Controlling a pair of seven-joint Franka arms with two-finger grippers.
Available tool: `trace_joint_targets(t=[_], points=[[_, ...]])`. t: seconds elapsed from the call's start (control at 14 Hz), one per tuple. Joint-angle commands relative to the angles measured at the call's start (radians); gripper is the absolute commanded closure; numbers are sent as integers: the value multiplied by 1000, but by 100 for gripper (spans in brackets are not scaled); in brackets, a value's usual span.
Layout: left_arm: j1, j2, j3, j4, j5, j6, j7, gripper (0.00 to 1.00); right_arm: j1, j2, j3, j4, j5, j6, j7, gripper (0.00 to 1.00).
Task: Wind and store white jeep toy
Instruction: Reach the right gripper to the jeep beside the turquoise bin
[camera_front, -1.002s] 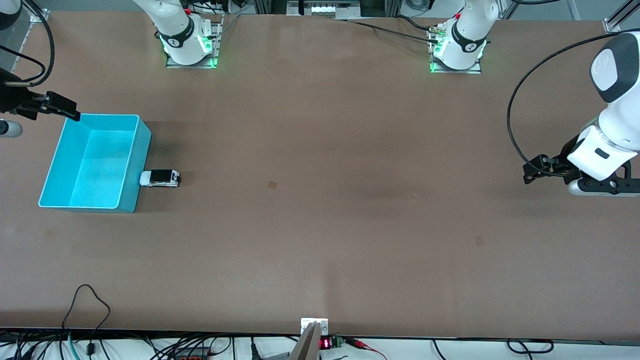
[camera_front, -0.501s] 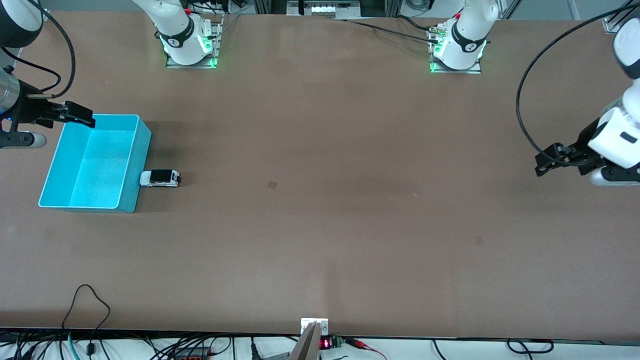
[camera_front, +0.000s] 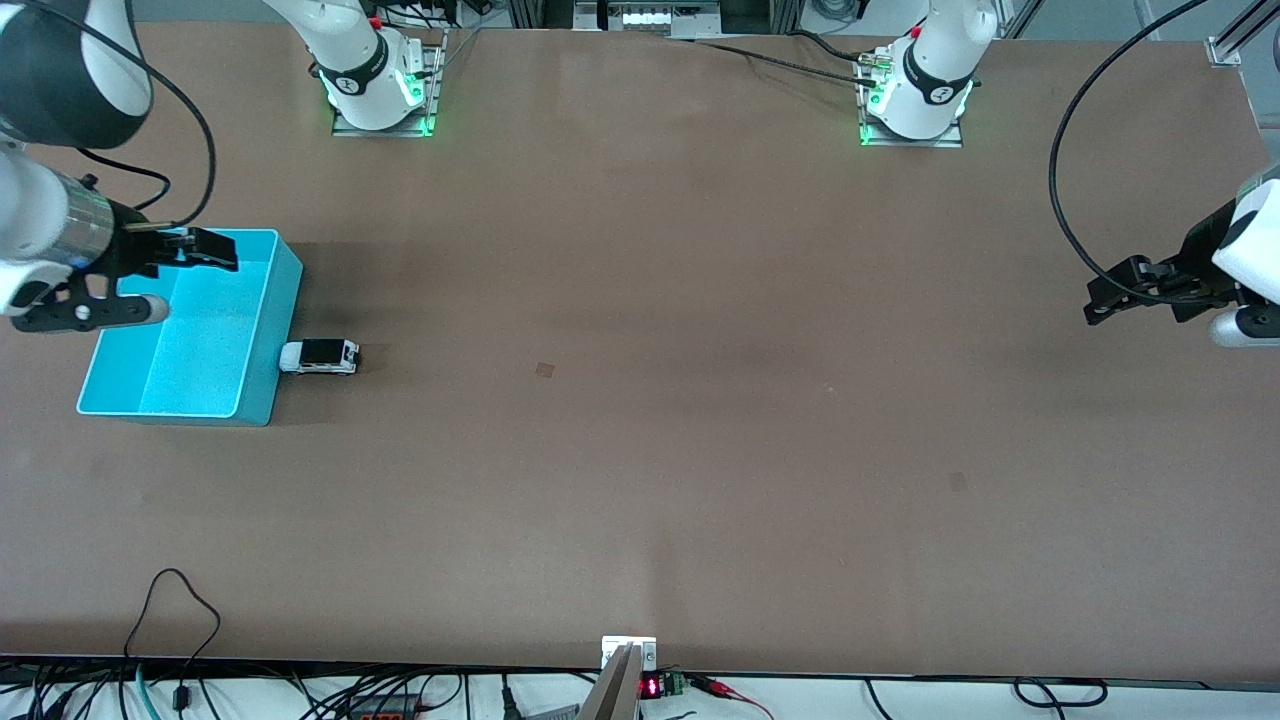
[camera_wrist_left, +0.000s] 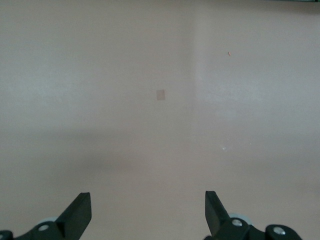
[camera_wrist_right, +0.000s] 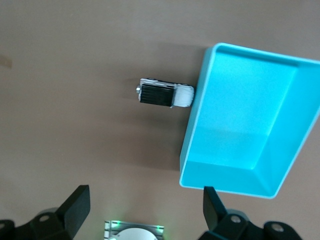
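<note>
Both arms run off the frame edges in the front view, so only parts of them show. The right gripper (camera_front: 205, 250) hangs with open, empty jaws over the turquoise bin (camera_front: 262, 330), which holds nothing, at the right arm's end of the worktop (camera_front: 640, 400). The white jeep toy (camera_front: 320, 357) touches the bin's wall; the left gripper (camera_front: 1110, 300) hangs over the other end, jaws wide apart and empty.

Toy car (camera_front: 320, 357) set on the bench (camera_front: 700, 450) touching the bin's (camera_front: 262, 330) outer wall, toward the right arm's end, right end effector (camera_front: 205, 250) over the bin, left end effector (camera_front: 1108, 295) over bare bench at the left arm's end
</note>
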Motion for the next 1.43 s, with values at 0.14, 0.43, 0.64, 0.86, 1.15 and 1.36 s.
trace_joint_targets(t=[0.14,0.43,0.64,0.86,1.15,1.36], points=[[-14,-29,15,-2,-18,-22,22,0,-121,-55,138,-166,5,128,-237,0],[-14,-33,15,1,-14,-24,42,0,-236,-95,261,-327,1,278,-436,0],[-14,-30,20,18,-13,-61,102,0,-270,-111,264,-438,-1,411,-640,0],[-14,-32,26,22,-20,-65,94,0,-288,-105,267,-521,-2,553,-841,0],[-14,-32,23,22,-26,-110,68,0,-301,-78,269,-556,-19,641,-917,0],[-14,-33,25,21,-21,-105,82,0,-301,-37,269,-584,-65,741,-1000,0]])
